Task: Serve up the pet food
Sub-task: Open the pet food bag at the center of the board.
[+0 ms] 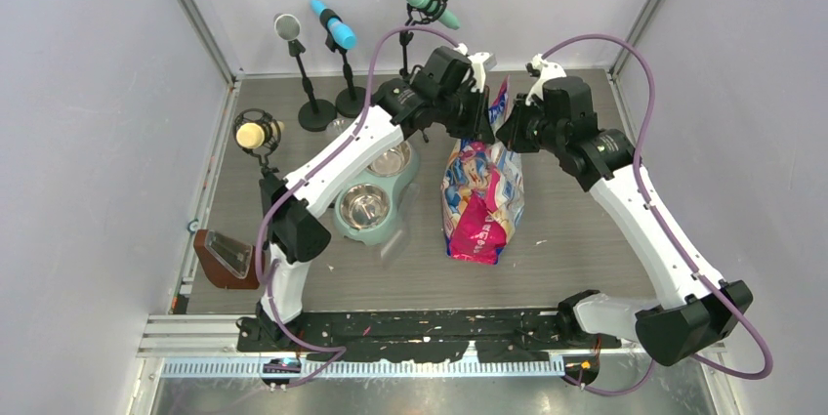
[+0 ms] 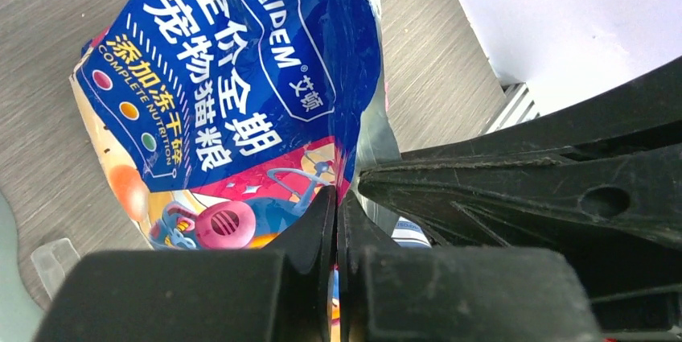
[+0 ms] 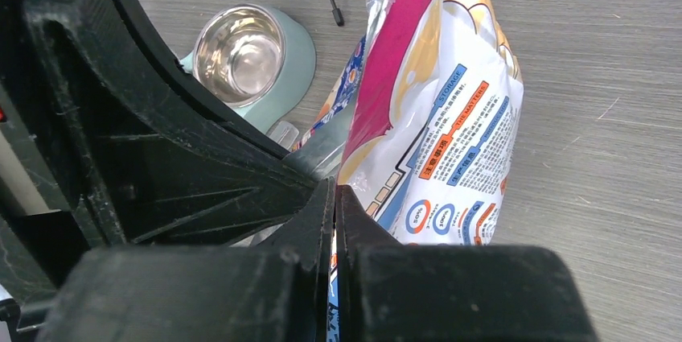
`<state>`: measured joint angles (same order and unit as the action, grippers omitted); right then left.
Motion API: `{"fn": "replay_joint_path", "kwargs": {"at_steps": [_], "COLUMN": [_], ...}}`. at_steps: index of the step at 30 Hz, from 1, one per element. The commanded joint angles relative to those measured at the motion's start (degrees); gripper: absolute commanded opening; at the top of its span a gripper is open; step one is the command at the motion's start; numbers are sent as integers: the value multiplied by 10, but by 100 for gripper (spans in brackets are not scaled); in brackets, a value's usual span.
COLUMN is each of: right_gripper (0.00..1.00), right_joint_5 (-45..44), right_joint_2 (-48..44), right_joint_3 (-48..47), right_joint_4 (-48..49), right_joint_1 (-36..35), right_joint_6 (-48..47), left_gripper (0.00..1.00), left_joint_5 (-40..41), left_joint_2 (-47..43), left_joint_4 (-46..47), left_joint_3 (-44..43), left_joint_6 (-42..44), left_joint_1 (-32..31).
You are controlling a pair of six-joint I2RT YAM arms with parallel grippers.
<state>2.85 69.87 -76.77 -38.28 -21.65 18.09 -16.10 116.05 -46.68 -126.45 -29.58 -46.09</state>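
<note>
The glossy pink, white and blue pet food bag (image 1: pixel 480 202) stands upright in the middle of the table. The pet food itself is hidden inside it. My left gripper (image 1: pixel 485 120) is shut on the bag's top edge from the left. In the left wrist view its tips (image 2: pixel 338 197) pinch the blue printed film of the bag (image 2: pixel 225 76). My right gripper (image 1: pixel 512 128) is shut on the same top edge from the right. In the right wrist view its tips (image 3: pixel 335 193) clamp the bag (image 3: pixel 450 117). The two grippers sit close together.
The mint-green double feeder (image 1: pixel 398 202) with steel bowls lies just left of the bag, seen also from the right wrist (image 3: pixel 299 60). A clear plastic piece (image 2: pixel 52 257) lies beside it. Microphones on stands (image 1: pixel 334 24) line the back left. A brown holder (image 1: pixel 225 257) sits front left.
</note>
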Motion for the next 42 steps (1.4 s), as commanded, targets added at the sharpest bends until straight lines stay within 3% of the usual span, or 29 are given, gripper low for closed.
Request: {"fn": "replay_joint_path", "kwargs": {"at_steps": [1, 7, 12, 17, 21, 24, 26, 29, 42], "right_gripper": [5, 5, 5, 5, 5, 23, 47, 56, 50], "right_joint_5": [-47, -160, -202, -174, -94, -50, -39, -37, -49], "right_joint_2": [-17, 0, 2, 2, 5, 15, 29, 40, 100], "right_joint_3": [-7, -14, -30, -57, -86, -117, -132, -144, -175], "right_joint_4": [-28, -85, -102, -101, -87, -98, -111, -123, -158], "right_joint_1": [0, 0, 0, 0, 1, 0, 1, 0, -21], "right_joint_6": [-4, 6, 18, 15, 18, 26, 31, 44, 59], "left_gripper": [0, 0, 0, 0, 0, 0, 0, 0, 0], "left_joint_5": [0, 50, 90, 74, 55, 50, 47, 46, 8], "left_joint_2": [-2, -30, -61, -70, -71, -76, -79, -85, -101], "left_joint_4": [-10, -4, 12, 26, 29, 30, 30, 30, 59], "left_joint_3": [-19, -15, 7, 12, 7, 0, -6, -11, -7], "left_joint_6": [12, 15, 9, 2, -4, -6, -8, -14, -58], "left_joint_1": [3, 3, 4, 4, 4, 3, 5, 7, 20]}}
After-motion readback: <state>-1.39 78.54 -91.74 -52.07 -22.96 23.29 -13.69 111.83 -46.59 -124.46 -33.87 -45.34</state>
